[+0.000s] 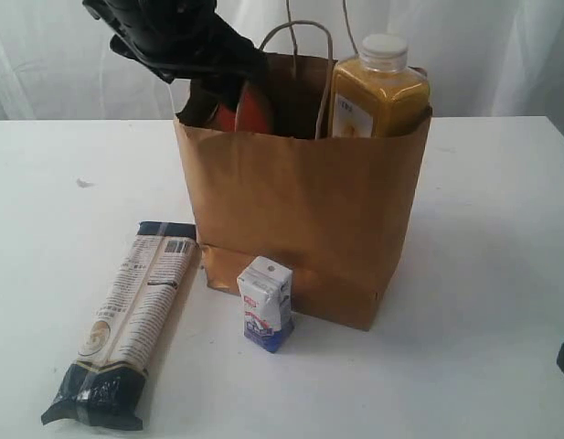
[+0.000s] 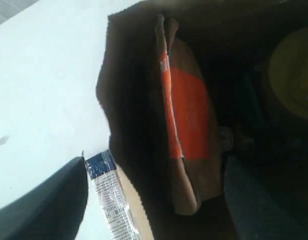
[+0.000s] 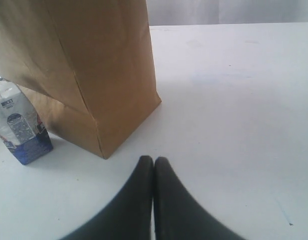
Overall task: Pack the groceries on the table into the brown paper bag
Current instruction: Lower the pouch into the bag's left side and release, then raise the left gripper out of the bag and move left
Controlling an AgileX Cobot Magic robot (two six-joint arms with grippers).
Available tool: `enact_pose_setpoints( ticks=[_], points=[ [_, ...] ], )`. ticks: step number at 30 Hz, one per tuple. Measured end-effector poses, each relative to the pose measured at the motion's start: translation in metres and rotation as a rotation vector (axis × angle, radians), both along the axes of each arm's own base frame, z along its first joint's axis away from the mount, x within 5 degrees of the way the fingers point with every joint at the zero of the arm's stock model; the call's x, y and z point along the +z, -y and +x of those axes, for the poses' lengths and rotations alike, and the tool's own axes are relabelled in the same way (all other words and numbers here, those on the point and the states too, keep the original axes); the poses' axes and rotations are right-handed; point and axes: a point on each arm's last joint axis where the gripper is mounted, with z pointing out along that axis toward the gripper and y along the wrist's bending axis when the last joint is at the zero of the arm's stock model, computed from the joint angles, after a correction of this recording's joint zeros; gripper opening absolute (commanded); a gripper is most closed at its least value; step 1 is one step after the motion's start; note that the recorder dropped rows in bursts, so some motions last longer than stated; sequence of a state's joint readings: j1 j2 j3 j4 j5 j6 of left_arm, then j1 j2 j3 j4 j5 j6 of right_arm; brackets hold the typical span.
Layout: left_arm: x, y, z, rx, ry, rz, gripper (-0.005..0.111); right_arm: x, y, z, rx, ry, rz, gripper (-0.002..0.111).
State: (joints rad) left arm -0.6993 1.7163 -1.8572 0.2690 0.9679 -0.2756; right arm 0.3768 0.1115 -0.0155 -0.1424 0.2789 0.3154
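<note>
- L jaws (image 2: 154, 175): wide, over bag (image 1: 300, 219) mouth; pouch (image 2: 188, 115) upright between them inside bag, no contact seen.
- R jaws (image 3: 154, 167): tips pressed together, empty, low over counter (image 3: 233, 100).
- Pasta (image 1: 126, 320): flat, left of bag in ext. view, long axis near-to-far; L arm nearer.
- Carton (image 1: 265, 304): upright at bag front.

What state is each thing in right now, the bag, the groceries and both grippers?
brown paper bag: upright, top open.
juice bottle: standing in the bag, cap on, top above the rim.
brown-orange pouch: on edge inside the bag.
small carton: upright on the table, outside the bag.
pasta packet: lying flat on the table, outside the bag.
left gripper: open, over the pouch.
right gripper: shut, empty.
</note>
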Motion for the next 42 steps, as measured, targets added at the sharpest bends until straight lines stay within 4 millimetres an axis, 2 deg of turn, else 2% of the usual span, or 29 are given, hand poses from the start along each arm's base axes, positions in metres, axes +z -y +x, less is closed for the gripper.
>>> enact_pose_setpoints(
  ticks=[4, 6, 7, 9, 11, 13, 14, 20, 23, 27, 32, 42],
  points=[
    [0.015, -0.007, -0.008, 0.003, 0.031, -0.029, 0.075, 0.0, 0.0, 0.0, 0.0, 0.0, 0.0, 0.0],
    [0.032, -0.015, -0.018, 0.008, 0.059, -0.056, 0.069, 0.0, 0.0, 0.0, 0.0, 0.0, 0.0, 0.0],
    [0.047, -0.022, -0.026, 0.011, 0.085, -0.079, 0.066, 0.0, 0.0, 0.0, 0.0, 0.0, 0.0, 0.0],
    [0.068, -0.033, -0.039, 0.015, 0.114, -0.109, 0.049, 0.0, 0.0, 0.0, 0.0, 0.0, 0.0, 0.0],
    [0.082, -0.043, -0.052, 0.015, 0.123, -0.138, 0.021, 0.0, 0.0, 0.0, 0.0, 0.0, 0.0, 0.0],
    [0.092, -0.05, -0.066, -0.01, 0.123, -0.166, 0.004, 0.0, 0.0, 0.0, 0.0, 0.0, 0.0, 0.0],
    [0.098, -0.054, -0.074, -0.035, 0.124, -0.182, 0.0, 0.0, 0.0, 0.0, 0.0, 0.0, 0.0, 0.0],
    [0.131, -0.089, -0.123, -0.1, 0.188, -0.253, 0.0, 0.0, 0.0, 0.0, 0.0, 0.0, 0.0, 0.0],
    [0.136, -0.095, -0.137, -0.154, 0.191, -0.285, 0.0, 0.0, 0.0, 0.0, 0.0, 0.0, 0.0, 0.0],
    [0.122, -0.096, -0.15, -0.217, 0.125, -0.296, 0.0, 0.0, 0.0, 0.0, 0.0, 0.0, 0.0, 0.0],
    [0.088, -0.105, -0.163, -0.203, 0.028, -0.264, 0.0, 0.0, 0.0, 0.0, 0.0, 0.0, 0.0, 0.0],
    [-0.004, -0.122, -0.182, -0.093, 0.019, -0.367, 0.0, 0.0, 0.0, 0.0, 0.0, 0.0, 0.0, 0.0]
  ],
)
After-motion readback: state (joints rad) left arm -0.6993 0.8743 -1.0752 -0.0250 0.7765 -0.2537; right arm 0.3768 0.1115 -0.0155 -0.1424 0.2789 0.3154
